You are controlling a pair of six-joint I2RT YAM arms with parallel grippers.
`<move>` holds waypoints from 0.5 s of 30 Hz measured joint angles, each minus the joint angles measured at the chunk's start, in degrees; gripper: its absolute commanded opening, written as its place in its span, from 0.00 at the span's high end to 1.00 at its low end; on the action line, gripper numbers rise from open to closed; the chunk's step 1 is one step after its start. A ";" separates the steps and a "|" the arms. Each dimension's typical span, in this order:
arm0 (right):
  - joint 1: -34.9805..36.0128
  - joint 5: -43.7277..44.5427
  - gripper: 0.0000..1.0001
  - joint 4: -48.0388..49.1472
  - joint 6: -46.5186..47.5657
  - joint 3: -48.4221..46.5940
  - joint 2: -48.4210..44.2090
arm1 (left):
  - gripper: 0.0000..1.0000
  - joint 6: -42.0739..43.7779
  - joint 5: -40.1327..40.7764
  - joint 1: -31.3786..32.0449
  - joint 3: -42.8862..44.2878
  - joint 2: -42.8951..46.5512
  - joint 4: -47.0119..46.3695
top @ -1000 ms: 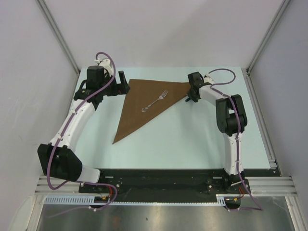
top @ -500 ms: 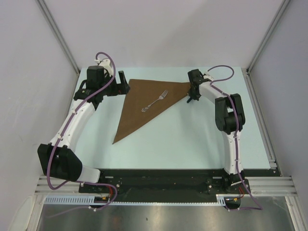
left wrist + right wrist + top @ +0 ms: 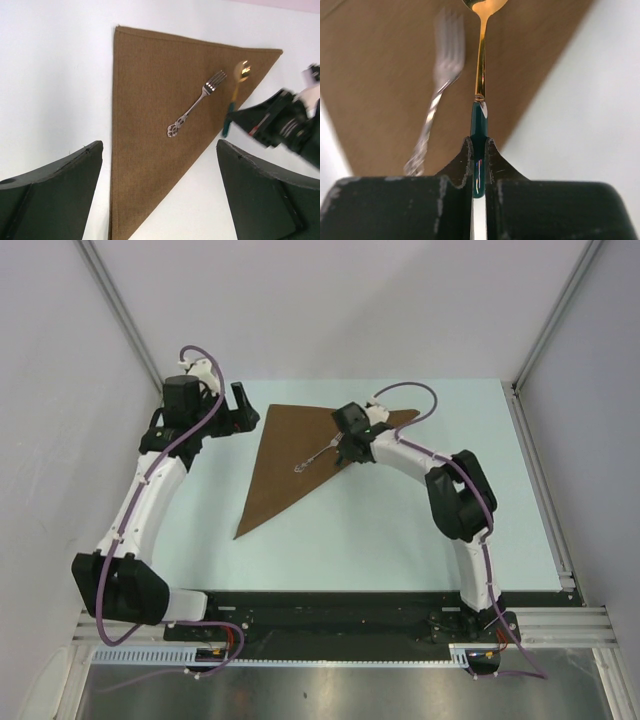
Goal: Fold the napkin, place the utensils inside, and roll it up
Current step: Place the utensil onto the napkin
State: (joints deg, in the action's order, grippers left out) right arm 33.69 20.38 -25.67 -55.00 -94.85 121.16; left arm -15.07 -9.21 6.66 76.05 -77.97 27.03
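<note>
Table (image 3: 400, 530), spoon (image 3: 481, 75) (teal-handled) within right pincer (image 3: 479, 146)

Right gripper (image 3: 479, 146) swung over napkin (image 3: 285, 468) carrying spoon (image 3: 481, 60) (gold-bowled); left gripper (image 3: 246, 408) only slightly retreated.

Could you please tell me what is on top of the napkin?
The silver fork lies on the napkin; the right gripper holds a gold spoon over its edge, handle end visible.

Top cam: high at near edge, looks down on whole surface (image 3: 400, 530). L wrist cam: mid-range, angled across napkin (image 3: 150, 100). R wrist cam: v. close, along spoon (image 3: 481, 60). All 3 share napkin + fork (image 3: 195, 104).
</note>
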 measured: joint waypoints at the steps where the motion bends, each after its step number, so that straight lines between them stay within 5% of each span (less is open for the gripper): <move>1: 1.55 -0.33 1.00 0.98 -0.98 0.07 0.09 | 0.00 -0.02 -0.02 -0.11 0.00 0.44 -0.15; 15: 7.54 1.92 1.00 0.55 -16.65 -4.85 7.19 | 0.00 -0.92 -2.01 -0.96 0.00 1.03 -1.20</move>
State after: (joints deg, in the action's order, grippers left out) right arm 41.23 22.31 -25.12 -71.66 -99.70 128.35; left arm -15.99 -11.22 5.69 76.05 -76.95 25.82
